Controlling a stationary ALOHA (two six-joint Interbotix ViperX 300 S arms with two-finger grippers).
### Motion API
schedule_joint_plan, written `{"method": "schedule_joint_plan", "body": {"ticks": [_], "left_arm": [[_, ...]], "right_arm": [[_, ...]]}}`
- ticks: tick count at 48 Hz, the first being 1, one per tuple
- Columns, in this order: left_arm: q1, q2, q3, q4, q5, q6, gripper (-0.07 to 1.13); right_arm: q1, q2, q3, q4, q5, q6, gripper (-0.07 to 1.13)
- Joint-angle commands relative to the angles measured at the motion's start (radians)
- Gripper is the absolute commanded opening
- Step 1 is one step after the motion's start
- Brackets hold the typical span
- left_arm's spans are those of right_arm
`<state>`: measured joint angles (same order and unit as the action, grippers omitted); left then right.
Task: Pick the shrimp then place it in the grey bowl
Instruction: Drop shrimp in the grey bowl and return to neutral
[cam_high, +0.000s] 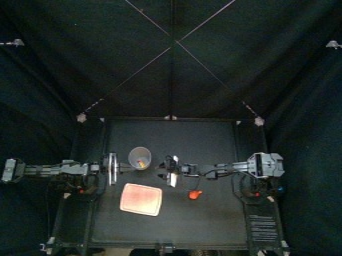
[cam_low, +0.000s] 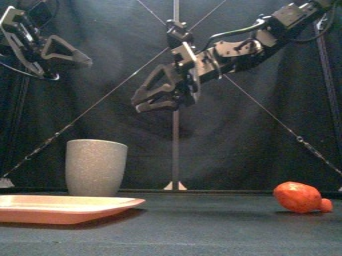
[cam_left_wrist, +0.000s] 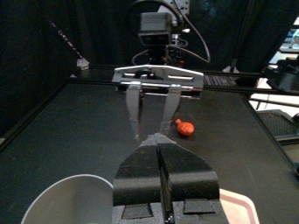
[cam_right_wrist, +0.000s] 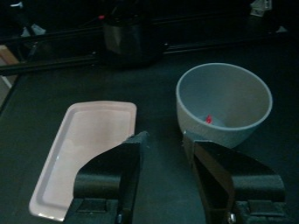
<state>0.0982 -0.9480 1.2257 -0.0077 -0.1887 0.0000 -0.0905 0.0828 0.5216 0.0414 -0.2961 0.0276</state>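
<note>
1 shrimp (cam_low: 299, 196) in 1 grey bowl (cam_low: 96, 166), 1 pink tray (cam_low: 67, 207) and 1 orange toy sep.

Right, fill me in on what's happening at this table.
The shrimp lies in the grey cup, with an orange toy on the table off to the right of the cup and the pink tray. Neither arm is touching it. The right gripper hangs open and empty above the table, between the cup and the orange toy. The left gripper rests raised at the left side with its jaws shut. The pick has already been made.
</note>
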Motion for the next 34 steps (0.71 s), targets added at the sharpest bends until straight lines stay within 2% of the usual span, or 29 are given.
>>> {"method": "schedule_joint_plan", "body": {"ticks": [1,16,26,34], "left_arm": [[0.000,0.003,-0.011,0.000,-0.011,0.000,0.05],[0.005,0.003,0.000,0.000,-0.011,0.000,0.05],[0.006,0.005,0.003,-0.002,-0.011,0.000,0.05],[0.006,0.003,0.006,-0.002,-0.011,-0.002,0.05]], "right_arm": [[0.005,-0.098,0.078,0.009,-0.095,0.003,0.78],[0.035,-0.275,0.311,0.011,-0.304,0.002,0.78],[0.043,-0.357,0.411,0.012,-0.319,0.003,0.78],[0.051,-0.445,0.495,0.061,-0.321,0.003,0.78]]}}
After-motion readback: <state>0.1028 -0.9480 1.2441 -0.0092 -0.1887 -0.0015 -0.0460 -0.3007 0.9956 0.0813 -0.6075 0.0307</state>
